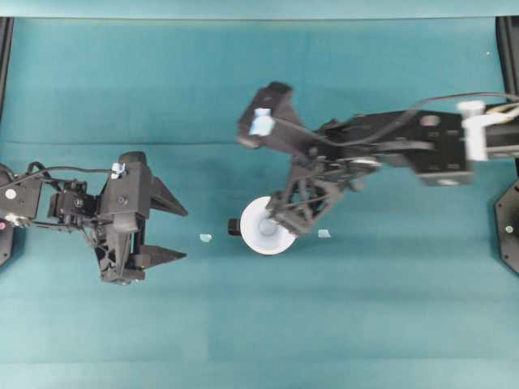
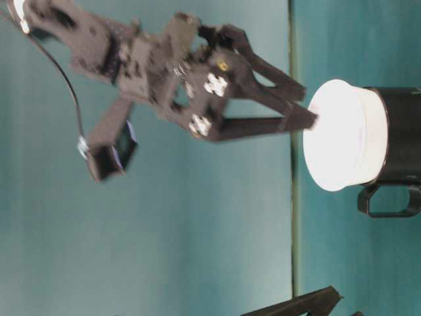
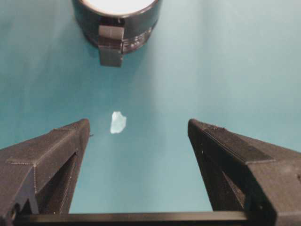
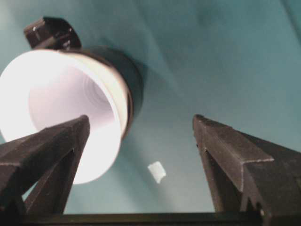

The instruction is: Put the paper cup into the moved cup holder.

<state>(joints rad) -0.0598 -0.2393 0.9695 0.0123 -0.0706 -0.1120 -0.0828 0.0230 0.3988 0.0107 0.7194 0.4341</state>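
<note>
Teal cloth (image 1: 389, 324) covers the whole table under my two arms. My right claw (image 1: 285, 230) hangs just over the paper cup (image 1: 263, 227), and its jaws stand wide with nothing between them. The paper cup sits down inside the cup holder (image 2: 398, 135), with its white rim sticking out above the black wall. From the side view one of my fingertips (image 2: 309, 120) looks like it touches the rim, but the picture is blurry, so I am not sure. My left claw (image 1: 180, 231) waits well off to the left, jaws wide too, holding nothing.

Two small pale scraps lie on the cloth. One scrap (image 1: 206, 237) is between my left claw and the holder. The other scrap (image 1: 323, 233) is on the far side of the cup. Neither one blocks the cup.

Only the side view shows the holder's handle (image 2: 388, 201) as a loop. My left wrist view shows the handle pointing toward that claw. My right wrist view looks down into the white cup.
</note>
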